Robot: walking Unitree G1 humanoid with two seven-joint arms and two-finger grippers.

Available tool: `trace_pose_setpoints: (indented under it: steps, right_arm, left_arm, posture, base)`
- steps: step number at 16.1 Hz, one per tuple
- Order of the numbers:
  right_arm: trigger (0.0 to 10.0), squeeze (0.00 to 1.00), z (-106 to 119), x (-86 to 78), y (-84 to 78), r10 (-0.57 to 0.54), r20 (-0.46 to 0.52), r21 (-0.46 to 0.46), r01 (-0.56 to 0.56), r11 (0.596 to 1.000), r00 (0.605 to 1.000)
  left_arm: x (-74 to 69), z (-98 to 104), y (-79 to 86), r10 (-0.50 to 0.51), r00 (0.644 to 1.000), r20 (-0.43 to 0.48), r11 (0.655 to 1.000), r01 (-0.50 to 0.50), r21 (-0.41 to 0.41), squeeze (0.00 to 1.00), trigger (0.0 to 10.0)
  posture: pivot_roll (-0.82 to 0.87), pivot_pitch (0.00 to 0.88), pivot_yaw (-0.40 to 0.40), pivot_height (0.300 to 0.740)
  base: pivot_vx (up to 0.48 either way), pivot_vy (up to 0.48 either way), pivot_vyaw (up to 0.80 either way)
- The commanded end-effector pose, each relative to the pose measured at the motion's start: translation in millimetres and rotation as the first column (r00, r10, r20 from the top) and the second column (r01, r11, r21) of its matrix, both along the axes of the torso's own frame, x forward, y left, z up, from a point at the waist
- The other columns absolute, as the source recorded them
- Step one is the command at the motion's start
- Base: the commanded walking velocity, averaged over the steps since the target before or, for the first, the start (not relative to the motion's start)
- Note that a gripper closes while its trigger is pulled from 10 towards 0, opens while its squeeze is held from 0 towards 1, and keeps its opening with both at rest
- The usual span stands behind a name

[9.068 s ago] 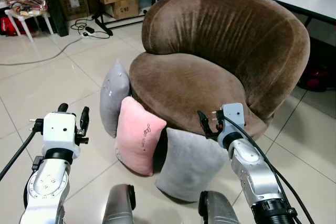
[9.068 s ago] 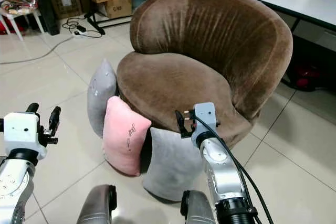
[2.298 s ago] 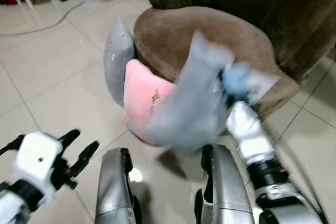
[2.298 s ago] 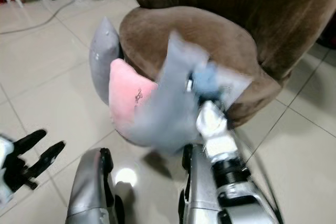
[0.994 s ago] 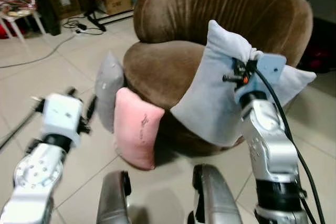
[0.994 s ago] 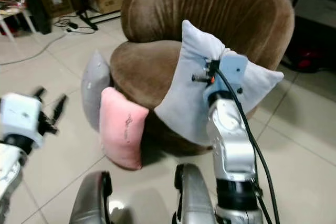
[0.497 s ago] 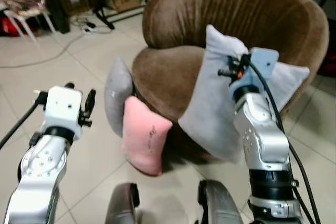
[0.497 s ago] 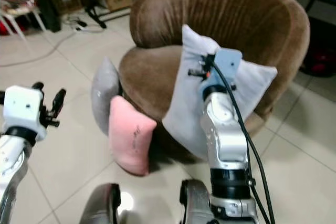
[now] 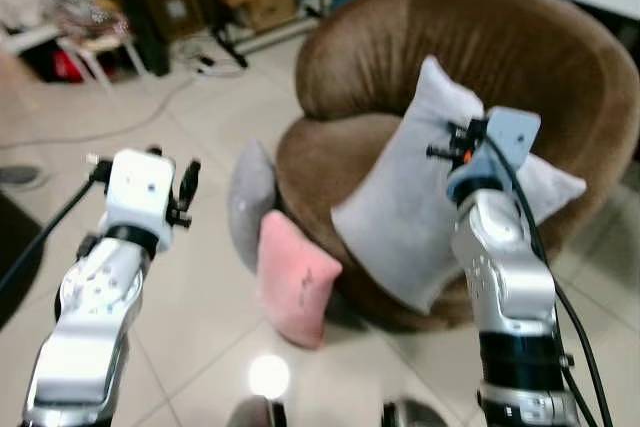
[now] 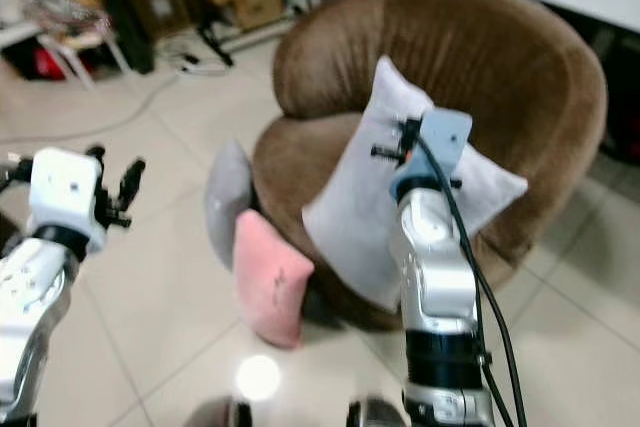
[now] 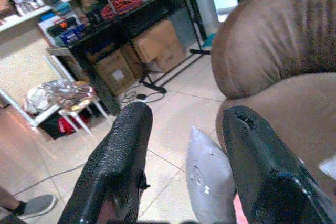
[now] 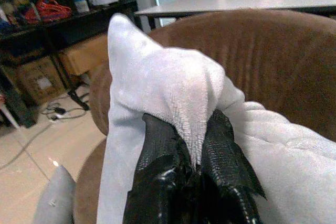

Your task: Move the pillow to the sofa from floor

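While pincer-held (image 12: 194, 177): 1 grey pillow (image 9: 405, 222); floor: 2.

A pale grey pillow (image 9: 410, 209) shows against the brown plush sofa (image 9: 540, 77), pinched in the black fingers of the right gripper (image 12: 195, 179), whose silver arm carries a light blue block at the wrist. Down on the cream tiled floor (image 9: 190, 277), a pink pillow (image 9: 295, 277) with a small dark mark leans beside a darker grey pillow (image 9: 250, 197). The left gripper (image 11: 184, 145) is black-fingered on a white wrist block, with tan cardboard boxes (image 11: 157, 45) under a black shelf behind.
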State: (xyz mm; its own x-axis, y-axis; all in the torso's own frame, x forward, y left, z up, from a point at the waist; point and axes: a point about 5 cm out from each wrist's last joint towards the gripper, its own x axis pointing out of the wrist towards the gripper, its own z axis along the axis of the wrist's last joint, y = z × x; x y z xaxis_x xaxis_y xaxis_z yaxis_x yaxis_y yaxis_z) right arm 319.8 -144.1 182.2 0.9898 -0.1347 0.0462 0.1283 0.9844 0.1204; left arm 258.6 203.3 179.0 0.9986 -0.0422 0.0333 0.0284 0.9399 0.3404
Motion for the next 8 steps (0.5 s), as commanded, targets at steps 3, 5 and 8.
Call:
trace_pose_setpoints:
  steps: [3,5,8]
  right_arm:
    - [10.0,0.0,13,5.1,0.6,0.002,0.05,-0.026,-0.001,1.0,0.999]
    - [10.0,0.0,11,3.8,-1.1,0.01,0.046,-0.035,-0.008,0.999,0.999]
    - [10.0,0.0,-1,-0.3,1.4,0.054,0.006,-0.049,-0.054,0.997,0.998]
  left_arm:
    - [1.8,-7,0.0,0.034,0.999,-0.005,0.999,-0.034,-0.012,0.0,10.0]
    - [0.8,-9,-0.2,0.038,0.999,-0.007,0.999,-0.038,0.0,0.0,10.0]
    - [1.2,-15,2.5,0.064,0.998,-0.01,0.998,-0.064,0.007,0.0,10.0]
  posture:
    - [-0.05,0.0,0.051,0.74]
    - [-0.05,0.0,0.046,0.74]
    - [-0.04,0.0,0.046,0.74]
  base:
    - [0.0,0.0,0.0]
    - [0.0,0.0,0.0]
    - [0.0,0.0,0.0]
